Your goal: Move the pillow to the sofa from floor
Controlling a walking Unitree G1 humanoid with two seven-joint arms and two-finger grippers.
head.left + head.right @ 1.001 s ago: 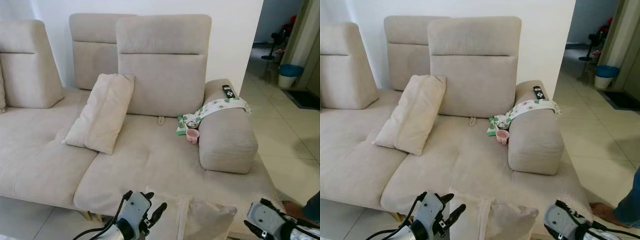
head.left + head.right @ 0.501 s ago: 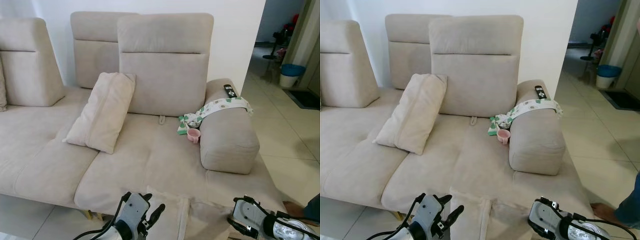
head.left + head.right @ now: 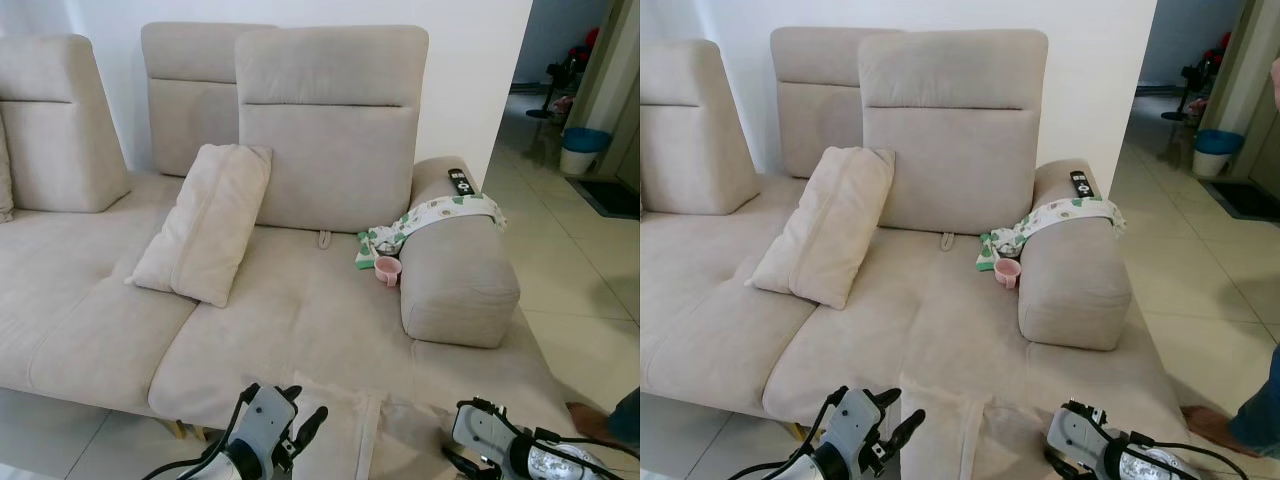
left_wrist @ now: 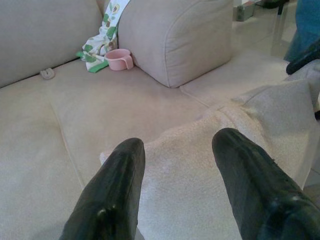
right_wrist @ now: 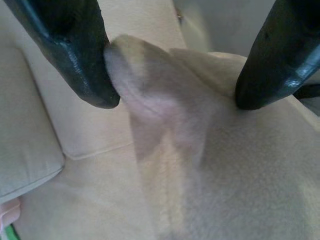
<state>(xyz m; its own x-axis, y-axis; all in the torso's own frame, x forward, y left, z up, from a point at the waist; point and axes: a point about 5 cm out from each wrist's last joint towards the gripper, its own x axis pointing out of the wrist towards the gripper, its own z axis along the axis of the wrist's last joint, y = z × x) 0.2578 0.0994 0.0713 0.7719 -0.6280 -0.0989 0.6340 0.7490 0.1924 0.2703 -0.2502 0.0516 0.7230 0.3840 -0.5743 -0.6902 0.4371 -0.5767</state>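
A beige pillow (image 3: pixel 345 430) lies against the front edge of the beige sofa (image 3: pixel 300 320), at the bottom of the eye views. My left gripper (image 3: pixel 301 421) is at the pillow's left end. In the left wrist view its fingers (image 4: pixel 117 180) stand apart over the pillow (image 4: pixel 200 175), open. My right gripper (image 3: pixel 1065 455) is at the pillow's right end. In the right wrist view the pillow's corner (image 5: pixel 150 100) bulges between both black fingers (image 5: pixel 75 55) and touches them.
A second pillow (image 3: pixel 205 225) leans on the sofa back. A pink cup (image 3: pixel 386 270), a patterned cloth (image 3: pixel 440 212) and a remote (image 3: pixel 458 182) sit by and on the bolster armrest (image 3: pixel 458 280). A person's foot (image 3: pixel 592 412) is on the tiled floor, right.
My right gripper has moved left along the sofa's front edge onto the pillow's right end, and that end has sunk lower. The left gripper has barely moved.
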